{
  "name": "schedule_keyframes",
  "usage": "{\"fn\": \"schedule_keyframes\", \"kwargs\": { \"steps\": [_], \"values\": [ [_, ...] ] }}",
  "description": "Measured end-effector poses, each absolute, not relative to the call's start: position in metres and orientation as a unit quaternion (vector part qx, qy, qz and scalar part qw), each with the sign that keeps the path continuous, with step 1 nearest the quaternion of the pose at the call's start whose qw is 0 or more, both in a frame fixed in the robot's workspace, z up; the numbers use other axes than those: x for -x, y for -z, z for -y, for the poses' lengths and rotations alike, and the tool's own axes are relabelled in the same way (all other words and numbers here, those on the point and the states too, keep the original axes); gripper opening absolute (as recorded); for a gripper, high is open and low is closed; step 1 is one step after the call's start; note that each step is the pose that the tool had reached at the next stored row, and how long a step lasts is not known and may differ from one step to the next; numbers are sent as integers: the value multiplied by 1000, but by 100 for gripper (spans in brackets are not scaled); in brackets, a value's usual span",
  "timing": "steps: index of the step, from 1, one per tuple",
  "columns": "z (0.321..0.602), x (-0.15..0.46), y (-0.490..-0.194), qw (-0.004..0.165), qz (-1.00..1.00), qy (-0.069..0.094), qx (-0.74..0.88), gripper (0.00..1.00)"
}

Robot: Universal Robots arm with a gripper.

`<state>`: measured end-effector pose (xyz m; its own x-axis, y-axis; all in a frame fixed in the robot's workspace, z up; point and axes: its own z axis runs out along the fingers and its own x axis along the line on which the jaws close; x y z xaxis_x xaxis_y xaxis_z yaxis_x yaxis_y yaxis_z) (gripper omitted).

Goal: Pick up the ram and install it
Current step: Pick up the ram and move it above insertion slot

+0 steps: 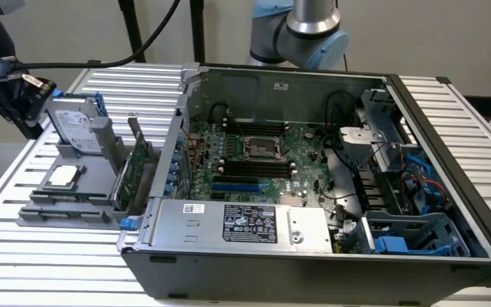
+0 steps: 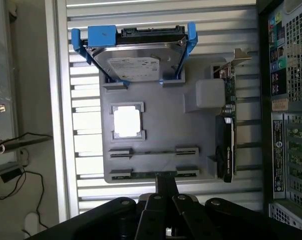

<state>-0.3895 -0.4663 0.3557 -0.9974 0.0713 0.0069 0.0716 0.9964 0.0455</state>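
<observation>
The ram (image 2: pixel 153 174) is a thin green strip seen edge-on, standing in the nearer pair of slot holders on the grey parts holder (image 2: pixel 161 125). My gripper (image 2: pixel 166 176) hangs above that holder, and its two dark fingers meet in one narrow column over the ram's middle, shut with nothing in them. In the exterior view the gripper (image 1: pixel 29 125) sits at the far left, well above the holder (image 1: pixel 66 192). The black memory slots (image 1: pixel 254 169) lie on the motherboard inside the open case.
The holder also carries a hard drive in a blue caddy (image 2: pixel 135 55), a square silver processor (image 2: pixel 127 122) and a taller green expansion card (image 2: pixel 226 135) on edge. The open computer case (image 1: pixel 314 256) stands to the exterior view's right, on a slatted metal table (image 1: pixel 23 256).
</observation>
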Motion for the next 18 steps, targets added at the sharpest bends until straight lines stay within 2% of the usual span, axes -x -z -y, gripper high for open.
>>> {"fn": "schedule_keyframes", "kwargs": {
  "steps": [18],
  "values": [
    [466, 390, -356, 5, 997, 22, -79, 0]
  ]
}}
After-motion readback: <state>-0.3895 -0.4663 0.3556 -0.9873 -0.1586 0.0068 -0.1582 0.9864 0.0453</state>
